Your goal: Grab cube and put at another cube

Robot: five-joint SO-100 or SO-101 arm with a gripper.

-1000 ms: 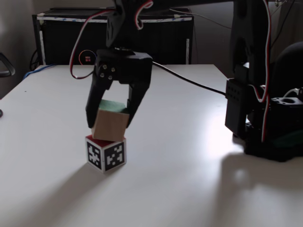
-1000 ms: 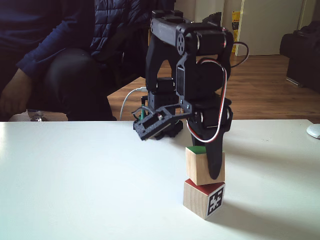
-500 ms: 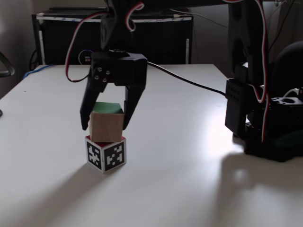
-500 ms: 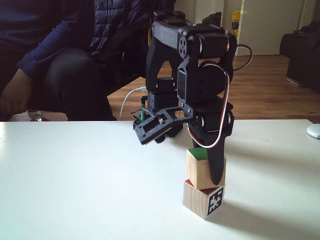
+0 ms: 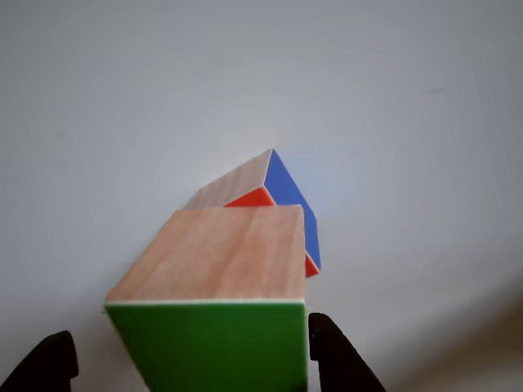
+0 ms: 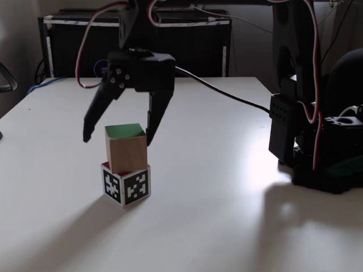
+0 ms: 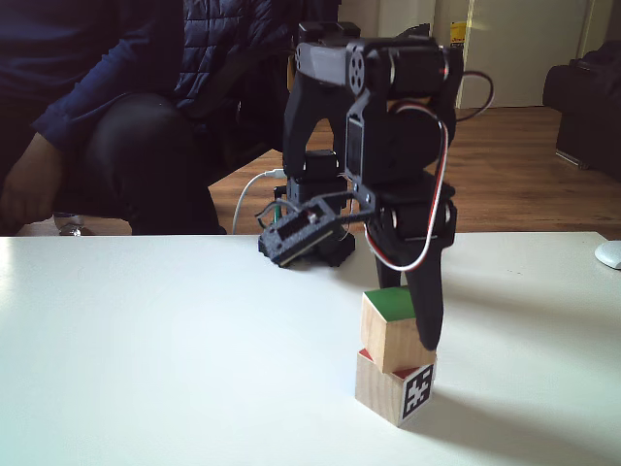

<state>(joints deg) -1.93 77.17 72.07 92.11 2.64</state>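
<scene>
The cube (image 6: 126, 151), green face up, rests on another cube (image 6: 126, 185), slightly turned against it. In this fixed view the lower cube shows black-and-white marker faces. In the other view the green-faced cube (image 5: 221, 327) sits over the red and blue faces of another cube (image 5: 282, 192). My gripper (image 6: 119, 137) stands open astride the top cube, its fingers (image 6: 152, 127) level with the cube's upper part. From the opposite side the cube (image 7: 388, 330) sits on another cube (image 7: 388, 386), with the gripper (image 7: 351, 296) spread wide. The fingertips (image 5: 335, 359) flank the green face.
A seated person (image 7: 97, 116) is behind the table. The arm's black base (image 6: 317, 153) stands at the right, with a cable (image 6: 227, 96) across the tabletop. A black cabinet (image 6: 193, 51) is at the back. A white mouse (image 7: 609, 254) lies at the right edge.
My gripper has opened wider and risen a little. The green-faced cube went from tilted between the fingers to sitting level on the lower cube, let go.
</scene>
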